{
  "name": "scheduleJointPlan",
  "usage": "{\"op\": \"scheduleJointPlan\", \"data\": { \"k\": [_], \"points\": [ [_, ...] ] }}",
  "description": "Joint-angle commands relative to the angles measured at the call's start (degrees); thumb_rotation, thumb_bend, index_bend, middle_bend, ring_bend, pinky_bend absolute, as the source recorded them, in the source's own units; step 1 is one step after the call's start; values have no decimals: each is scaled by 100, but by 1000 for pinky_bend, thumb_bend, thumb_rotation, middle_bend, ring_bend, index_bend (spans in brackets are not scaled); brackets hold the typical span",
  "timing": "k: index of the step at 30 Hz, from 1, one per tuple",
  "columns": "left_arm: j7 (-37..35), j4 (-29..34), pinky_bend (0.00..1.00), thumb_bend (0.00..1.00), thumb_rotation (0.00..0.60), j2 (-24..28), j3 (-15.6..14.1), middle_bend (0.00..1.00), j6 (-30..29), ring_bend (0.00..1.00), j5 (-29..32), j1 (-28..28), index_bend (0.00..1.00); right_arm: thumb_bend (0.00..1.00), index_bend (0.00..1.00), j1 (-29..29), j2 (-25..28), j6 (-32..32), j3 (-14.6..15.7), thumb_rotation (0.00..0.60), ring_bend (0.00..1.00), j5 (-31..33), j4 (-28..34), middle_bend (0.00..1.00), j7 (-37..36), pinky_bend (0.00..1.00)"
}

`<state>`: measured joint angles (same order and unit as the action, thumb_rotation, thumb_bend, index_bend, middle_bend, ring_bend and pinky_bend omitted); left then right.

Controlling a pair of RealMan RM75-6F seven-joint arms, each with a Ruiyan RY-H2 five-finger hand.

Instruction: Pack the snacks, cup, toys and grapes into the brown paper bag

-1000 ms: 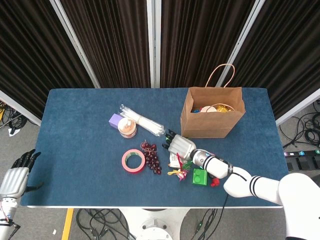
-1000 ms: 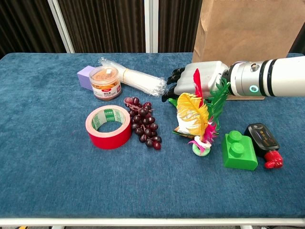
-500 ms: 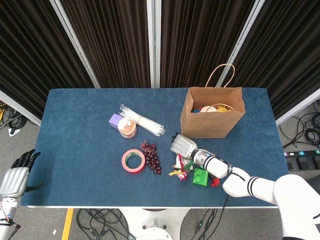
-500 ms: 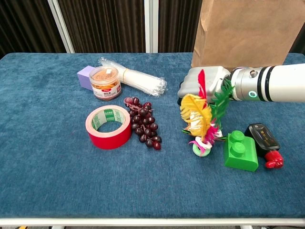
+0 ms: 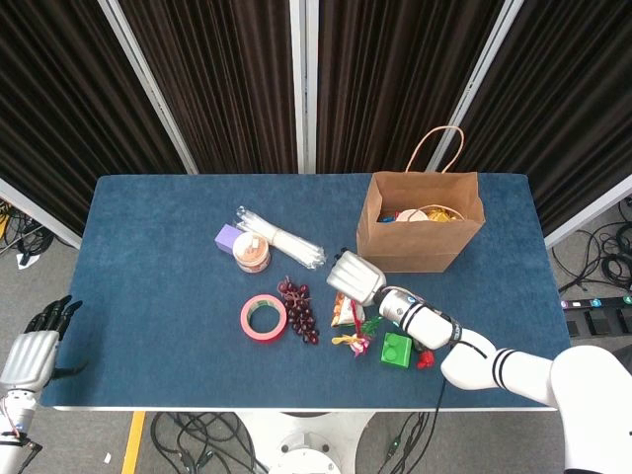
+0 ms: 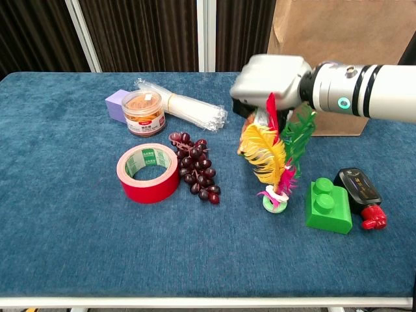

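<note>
above the table (image 6: 78, 247), right hand (image 6: 270, 81) has risen (snack packet (image 5: 343, 312) gripped).

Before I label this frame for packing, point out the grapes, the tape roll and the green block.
grapes (image 6: 197, 171): chest view, middle of the bunch.
tape roll (image 6: 149, 186): chest view, red outer wall at the front.
green block (image 6: 328, 210): chest view, front face below the studs.
</note>
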<state>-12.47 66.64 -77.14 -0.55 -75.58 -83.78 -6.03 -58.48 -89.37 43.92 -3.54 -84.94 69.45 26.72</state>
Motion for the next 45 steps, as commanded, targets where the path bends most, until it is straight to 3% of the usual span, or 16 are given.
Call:
{"op": "scheduleJointPlan", "data": {
  "k": [1, 10, 15, 25, 30, 37, 45],
  "points": [
    [-5, 1, 167, 232, 600, 2, -3, 133, 2, 27, 2, 4, 137, 160, 764, 13, 20, 365, -221, 600, 452, -52, 176, 593, 124, 490],
    [3, 19, 167, 232, 600, -1, -5, 133, -9, 27, -23, -7, 137, 175, 766, 42, -158, 1817, -836, 600, 452, -516, 473, 593, 96, 491],
    [-9, 28, 167, 232, 600, 4, -15, 133, -5, 27, -42, -15, 138, 177, 765, -28, -112, 2523, -1378, 600, 452, -639, 678, 593, 124, 491],
    [-5, 41, 167, 232, 600, 5, -46, 133, -5, 27, -80, -16, 137, 205, 765, 35, 573, 3168, -2288, 600, 452, -377, 1430, 593, 891, 491],
    [-18, 37, 167, 233, 600, -11, -58, 133, -13, 27, -100, -17, 138, 227, 766, 263, 1031, 3328, -2477, 600, 451, -126, 1782, 593, 1792, 495],
    [-56, 43, 167, 233, 600, 2, -68, 133, -35, 28, -122, -13, 137, 238, 765, 564, 1423, 3625, -2622, 600, 452, 171, 1882, 593, 2385, 493],
    [-81, 31, 167, 232, 600, -21, -96, 133, -50, 27, -172, -17, 138, 257, 766, 891, 1664, 3584, -2425, 600, 451, 724, 1729, 593, 3090, 488]
  ]
}}
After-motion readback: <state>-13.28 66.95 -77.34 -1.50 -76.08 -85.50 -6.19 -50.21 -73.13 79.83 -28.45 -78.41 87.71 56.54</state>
